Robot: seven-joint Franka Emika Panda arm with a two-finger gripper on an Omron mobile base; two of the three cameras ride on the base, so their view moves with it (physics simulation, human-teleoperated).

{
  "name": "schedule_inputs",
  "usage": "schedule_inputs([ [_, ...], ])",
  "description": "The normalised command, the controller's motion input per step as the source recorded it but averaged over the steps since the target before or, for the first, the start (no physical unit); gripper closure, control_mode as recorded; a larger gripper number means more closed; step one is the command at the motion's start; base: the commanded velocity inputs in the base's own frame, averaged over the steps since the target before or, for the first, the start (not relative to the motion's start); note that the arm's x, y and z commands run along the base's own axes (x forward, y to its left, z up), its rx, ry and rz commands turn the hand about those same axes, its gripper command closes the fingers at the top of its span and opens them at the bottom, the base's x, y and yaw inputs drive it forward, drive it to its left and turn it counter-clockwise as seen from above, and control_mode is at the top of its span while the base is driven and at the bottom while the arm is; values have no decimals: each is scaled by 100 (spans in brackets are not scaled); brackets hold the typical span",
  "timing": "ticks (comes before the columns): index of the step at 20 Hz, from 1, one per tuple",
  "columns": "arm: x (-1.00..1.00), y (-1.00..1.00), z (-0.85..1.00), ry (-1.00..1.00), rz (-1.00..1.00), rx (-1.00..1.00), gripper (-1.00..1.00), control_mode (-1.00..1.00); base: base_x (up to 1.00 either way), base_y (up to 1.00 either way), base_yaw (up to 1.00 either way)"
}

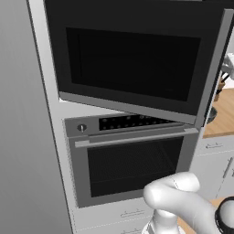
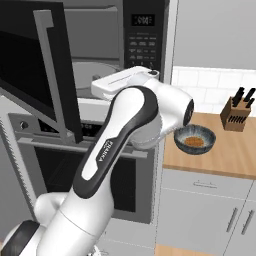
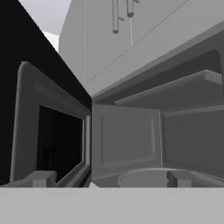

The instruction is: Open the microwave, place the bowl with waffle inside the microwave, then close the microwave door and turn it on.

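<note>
You'll see the bowl (image 2: 195,139) at centre right of the right base view, on the counter (image 2: 235,150), brown waffle inside. The microwave (image 3: 153,140) gapes (turntable bare), its door (image 1: 132,59) swung left. A knife block (image 2: 237,112) stands nearby. The end effector's spread is wide.

The microwave door (image 2: 35,65) stands swung open at the left, baring the cavity and turntable of the microwave (image 2: 145,37). The arm (image 2: 125,135) reaches toward the cavity. The bowl (image 2: 195,139) sits on the counter (image 2: 235,150), near a knife block (image 2: 239,114).
</note>
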Motion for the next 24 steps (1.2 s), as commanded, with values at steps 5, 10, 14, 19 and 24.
schedule_inputs([
  [5, 25, 19, 0, 0, 0, 0, -100, -100, 0, 0, 0],
  [10, 12, 34, 0, 0, 3, -1, -100, -100, 0, 0, 0],
  [14, 0, 36, 0, 0, 4, 0, -100, -100, 0, 0, 0],
  [19, 0, 31, 0, 0, 5, 0, -100, -100, 0, 0, 0],
  [24, -32, 26, 0, 0, 15, -1, -100, -100, 0, 0, 0],
])
